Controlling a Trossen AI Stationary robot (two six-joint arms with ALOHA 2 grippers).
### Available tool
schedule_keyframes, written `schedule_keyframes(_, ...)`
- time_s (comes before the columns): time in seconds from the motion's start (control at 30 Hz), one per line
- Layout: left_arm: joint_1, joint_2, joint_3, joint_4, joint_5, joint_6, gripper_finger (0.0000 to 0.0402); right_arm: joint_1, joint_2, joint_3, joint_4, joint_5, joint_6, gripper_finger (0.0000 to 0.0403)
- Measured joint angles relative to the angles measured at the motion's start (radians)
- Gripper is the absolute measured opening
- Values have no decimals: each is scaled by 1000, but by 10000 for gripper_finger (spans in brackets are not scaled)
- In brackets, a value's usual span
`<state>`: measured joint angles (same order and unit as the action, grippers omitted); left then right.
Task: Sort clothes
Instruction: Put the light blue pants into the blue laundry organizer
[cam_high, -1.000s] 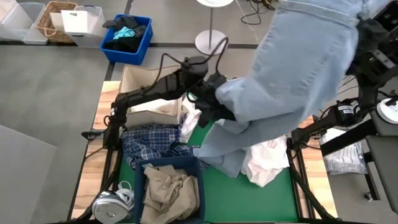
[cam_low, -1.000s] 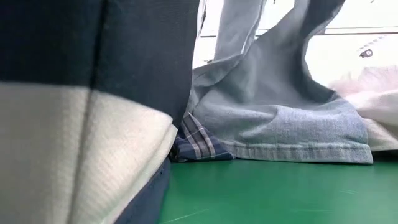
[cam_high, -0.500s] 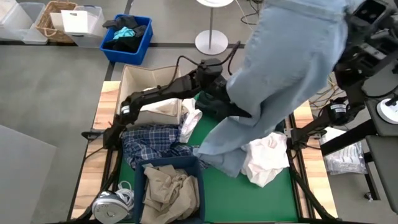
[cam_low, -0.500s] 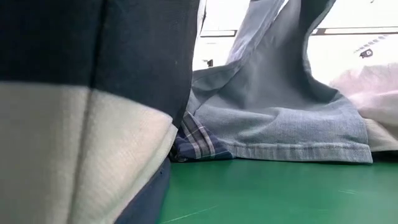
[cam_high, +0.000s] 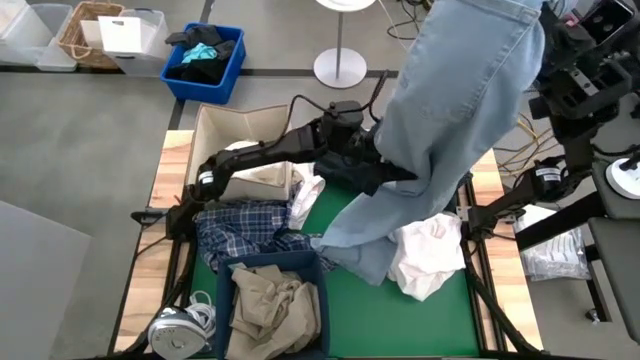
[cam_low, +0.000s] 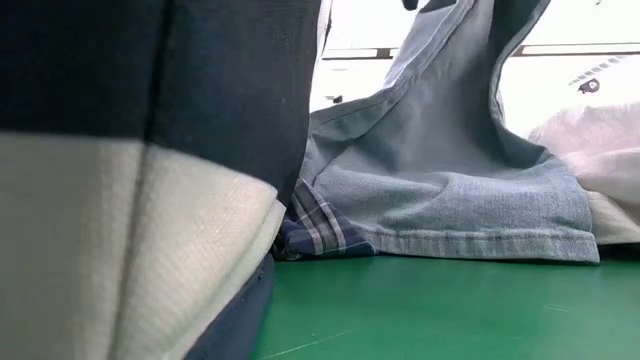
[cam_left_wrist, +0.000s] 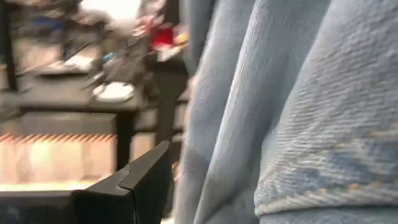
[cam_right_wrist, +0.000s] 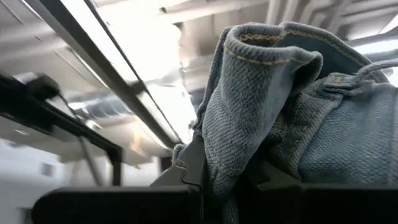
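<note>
Hanging denim (cam_high: 455, 110) screening white shirt (cam_high: 428, 258), beside plaid shirt (cam_high: 240, 232)

The green-topped table (cam_high: 350, 300) carries denim hem (cam_low: 470, 210), plaid shirt (cam_high: 240, 228), white shirt (cam_high: 428, 255), navy bin (cam_high: 272, 300).

From above, I lose the top of the light blue denim (cam_high: 455, 110) past the upper edge of the frame, and with it the right gripper; I can't tell from there how it stands. The left gripper is at the denim's left side at centre, a dark finger showing against the cloth. In the low view, a dark and pale blurred mass (cam_low: 140, 180) fills the left half and blocks everything behind it; only a corner of the plaid shirt (cam_low: 320, 232) peeks out beneath the denim hem. The white shirt (cam_low: 600, 150) is cut by the right edge. My left wrist picture is badly smeared.
</note>
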<state>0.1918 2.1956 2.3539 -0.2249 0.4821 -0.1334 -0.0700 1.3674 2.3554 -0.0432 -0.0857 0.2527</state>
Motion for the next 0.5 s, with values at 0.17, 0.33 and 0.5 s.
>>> schedule_keyframes(0.17,11,-49,2,-261,-190,94,233,0,-15,0,-70,77,-83,28)
schedule_keyframes(0.33,15,-102,2,-441,-423,176,233,0,-17,0,-79,171,-172,28)
schedule_keyframes(0.5,33,-150,2,-582,-563,179,233,0,-11,0,-16,217,-216,28)
